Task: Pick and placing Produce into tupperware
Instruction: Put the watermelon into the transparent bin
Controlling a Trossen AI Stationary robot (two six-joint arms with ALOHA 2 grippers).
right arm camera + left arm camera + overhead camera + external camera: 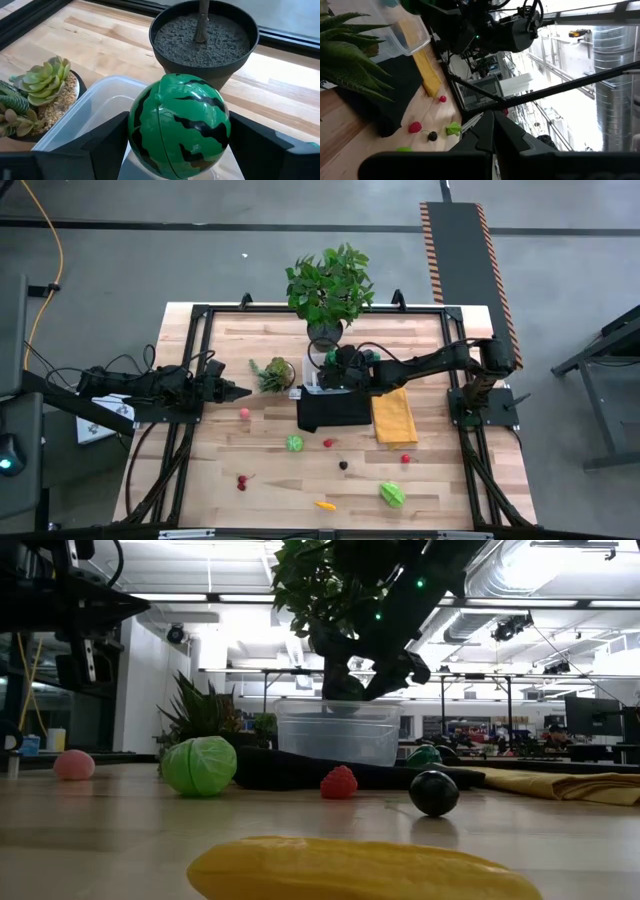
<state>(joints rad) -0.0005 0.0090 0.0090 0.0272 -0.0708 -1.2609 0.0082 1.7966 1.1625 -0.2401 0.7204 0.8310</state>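
Right claw [177, 150] gripping striped melon [179, 125] over tupperware [95, 120], left claw [243, 391] shut, empty, beside succulent [273, 373].

Leafy potted plant [328, 285], small succulent [273, 373], black cloth [335, 413], yellow cloth [394, 417]; maybe touching.

Bright, even overhead light fills the room. In the low view, ceiling strip lights glare behind the right gripper [385, 675], leaving it in silhouette, and the yellow piece [360, 870] nearest the lens is blurred. The left wrist view blows out white beyond the left gripper [493, 125]. The watermelon ball [179, 125] between the right fingers looks sharp, with soft highlights.
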